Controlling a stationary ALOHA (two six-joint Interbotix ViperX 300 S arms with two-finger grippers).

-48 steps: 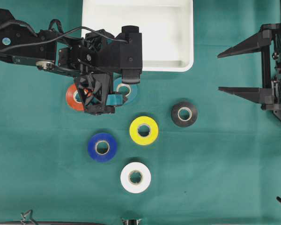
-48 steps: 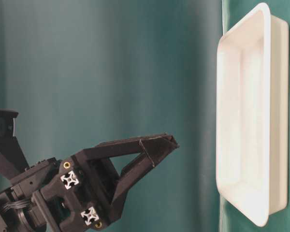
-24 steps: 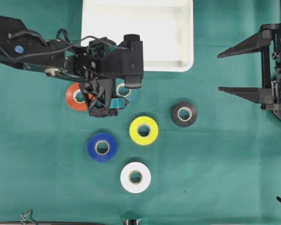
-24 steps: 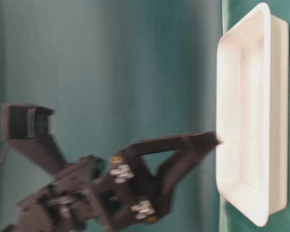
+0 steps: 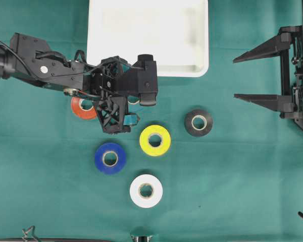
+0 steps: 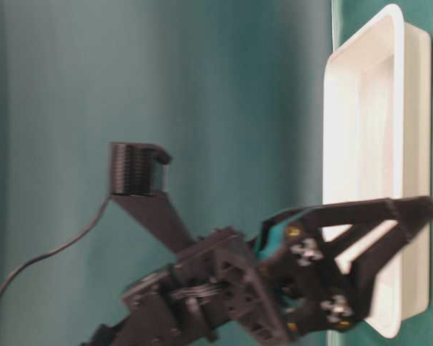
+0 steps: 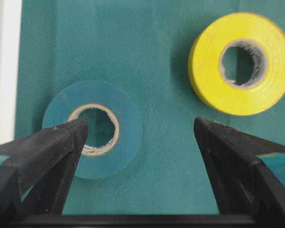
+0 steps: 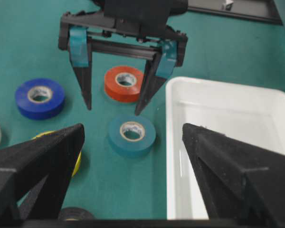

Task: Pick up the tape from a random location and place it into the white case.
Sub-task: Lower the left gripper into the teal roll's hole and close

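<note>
Left claw point(image 8: 111, 108) agape above teal tape point(image 8: 132, 134)

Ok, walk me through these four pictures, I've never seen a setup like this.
Two black robot arms work over a green cloth table. One picture looks straight down, one looks along the table, and two come from cameras on the wrists. The left gripper hangs open above a teal roll of tape, holding nothing. The right gripper waits open at the side. Red, yellow, blue, white and black rolls lie around. The large shallow white plastic tray is where the tape should go.
</note>
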